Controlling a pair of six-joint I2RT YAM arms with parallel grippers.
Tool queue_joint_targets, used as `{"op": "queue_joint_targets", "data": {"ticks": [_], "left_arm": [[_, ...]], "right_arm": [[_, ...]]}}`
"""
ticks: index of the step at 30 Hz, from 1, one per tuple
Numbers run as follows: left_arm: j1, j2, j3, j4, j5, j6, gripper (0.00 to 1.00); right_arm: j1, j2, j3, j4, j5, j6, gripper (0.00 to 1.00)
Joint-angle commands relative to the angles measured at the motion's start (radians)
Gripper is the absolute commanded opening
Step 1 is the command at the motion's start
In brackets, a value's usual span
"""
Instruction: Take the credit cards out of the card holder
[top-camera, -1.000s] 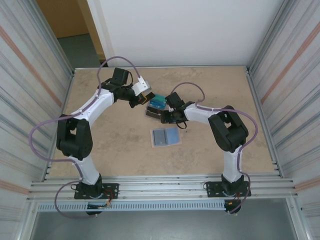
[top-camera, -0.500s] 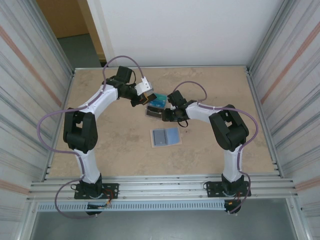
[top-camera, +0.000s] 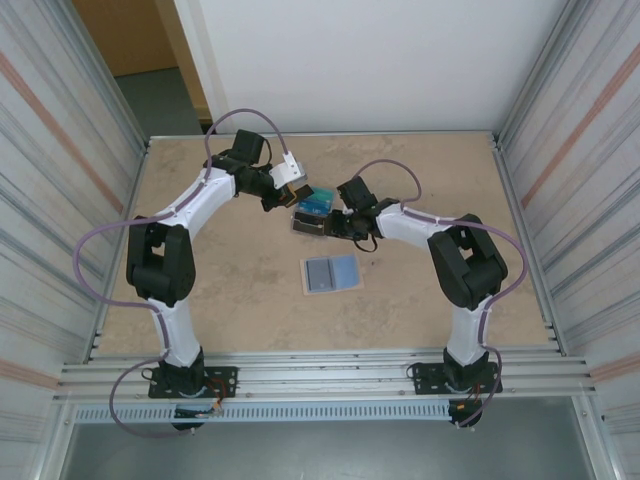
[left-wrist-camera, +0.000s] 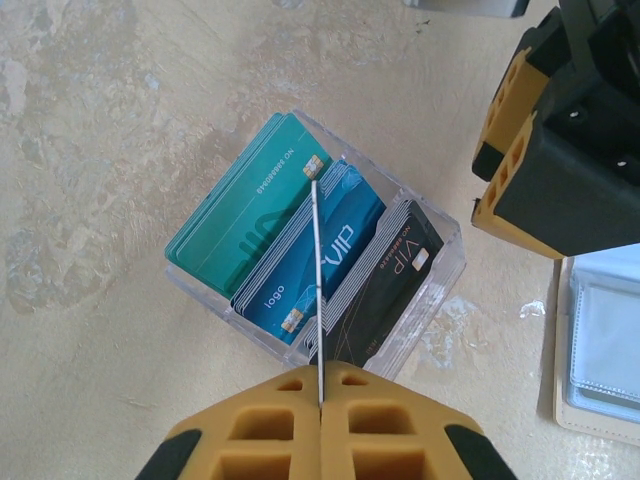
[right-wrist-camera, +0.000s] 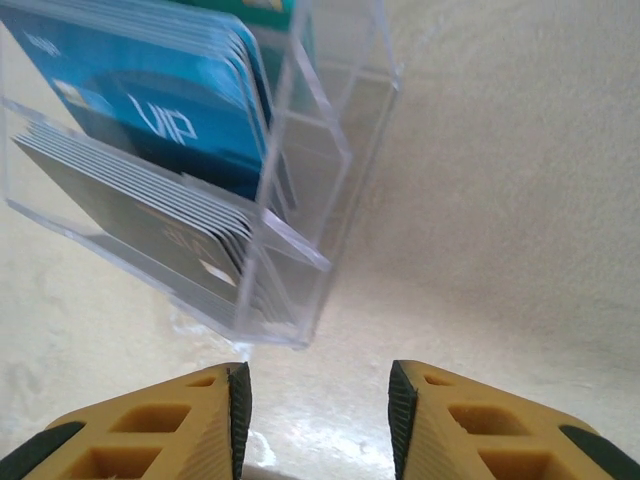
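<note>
The card holder (top-camera: 330, 272) lies open on the table with its pale blue inside up; its beige-edged corner (left-wrist-camera: 605, 350) shows in the left wrist view. My left gripper (left-wrist-camera: 320, 385) is shut on one thin credit card (left-wrist-camera: 317, 290), seen edge-on. It hangs just above a clear plastic box (left-wrist-camera: 440, 280). Teal (left-wrist-camera: 240, 215), blue (left-wrist-camera: 275, 290) and dark (left-wrist-camera: 385, 290) credit cards stand in that box. My right gripper (right-wrist-camera: 318, 400) is open with nothing between its fingers, low by the box's corner (right-wrist-camera: 300, 280). From above, the left gripper (top-camera: 293, 190) and right gripper (top-camera: 330, 228) flank the box (top-camera: 312, 212).
Ribbed metal walls (top-camera: 70, 150) close in the table on the left and right, and a white wall stands behind. Bare tabletop (top-camera: 220, 290) lies to the left of the card holder, and the right gripper's black and yellow body (left-wrist-camera: 560, 150) sits close to the box.
The left arm has shifted slightly towards the back right with the card in its grip. The right gripper has risen slightly and its jaws have narrowed a little.
</note>
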Motion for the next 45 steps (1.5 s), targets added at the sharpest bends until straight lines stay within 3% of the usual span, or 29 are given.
{"op": "queue_joint_targets", "data": {"ticks": [1,10,21,27,45], "left_arm": [[0.009,-0.011,0.019,-0.011,0.015,0.003,0.0],[0.009,-0.013,0.009,-0.003,0.009,-0.004,0.0],[0.01,-0.004,0.01,0.001,0.01,-0.008,0.0],[0.01,-0.006,0.009,-0.005,0.009,-0.007,0.0],[0.006,-0.02,0.008,-0.102,0.061,0.051,0.0]], "right_arm": [[0.006,0.024,0.057,0.006,-0.023,0.04,0.43],[-0.002,0.086,0.117,0.018,-0.042,0.045,0.42],[-0.018,0.117,0.126,0.007,-0.073,0.022,0.23],[-0.028,0.124,0.137,-0.034,-0.09,-0.033,0.19],[-0.026,0.105,0.144,-0.13,-0.185,-0.242,0.17]]}}
